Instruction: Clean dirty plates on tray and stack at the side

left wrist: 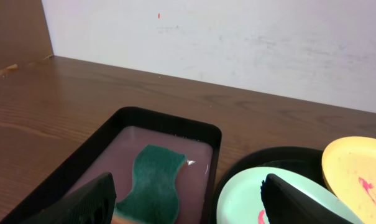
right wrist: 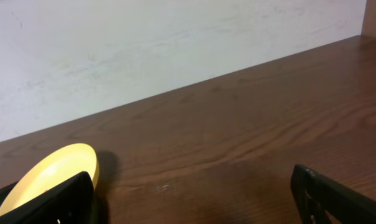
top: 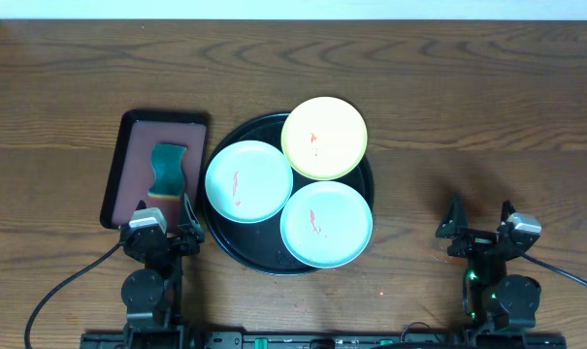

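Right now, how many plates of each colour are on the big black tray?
Pale blue-green round plates: 2
Pale yellow round plate: 1
Total: 3 plates, all on the round black tray

Black arms (top: 147, 291), black pincer fingers (left wrist: 82, 202); black cables (top: 75, 278)
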You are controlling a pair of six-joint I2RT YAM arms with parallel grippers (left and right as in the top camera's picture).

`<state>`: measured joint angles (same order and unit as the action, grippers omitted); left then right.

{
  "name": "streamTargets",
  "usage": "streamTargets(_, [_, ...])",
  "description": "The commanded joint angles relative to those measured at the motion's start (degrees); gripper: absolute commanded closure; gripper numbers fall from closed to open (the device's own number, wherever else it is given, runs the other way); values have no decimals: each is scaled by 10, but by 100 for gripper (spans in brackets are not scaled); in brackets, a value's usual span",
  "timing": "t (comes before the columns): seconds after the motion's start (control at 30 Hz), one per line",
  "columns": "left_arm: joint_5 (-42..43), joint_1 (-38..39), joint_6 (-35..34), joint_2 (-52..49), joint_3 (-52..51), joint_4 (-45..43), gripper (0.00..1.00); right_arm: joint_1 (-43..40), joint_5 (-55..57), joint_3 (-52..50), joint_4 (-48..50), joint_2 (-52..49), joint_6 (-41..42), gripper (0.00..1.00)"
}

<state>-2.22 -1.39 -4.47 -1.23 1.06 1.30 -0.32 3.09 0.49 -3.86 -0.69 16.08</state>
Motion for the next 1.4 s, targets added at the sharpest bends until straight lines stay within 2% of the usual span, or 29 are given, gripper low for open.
streamTargets(0.0, [-10, 2, 2, -1, -8, 27, 24, -4, -1, -2, -1, 3, 6, 1])
streamTargets(0.9, [-10, 2, 2, -1, -8, 27, 24, -4, -1, -2, -1, 3, 5, 1])
streamTargets(1.03, [-10, 2, 2, -1, -8, 27, 24, -5, 3, -2, -1, 3, -35, 1])
streamTargets(1.37, [-10, 2, 2, -1, -8, 27, 24, -5, 3, -2, -1, 3, -35, 1])
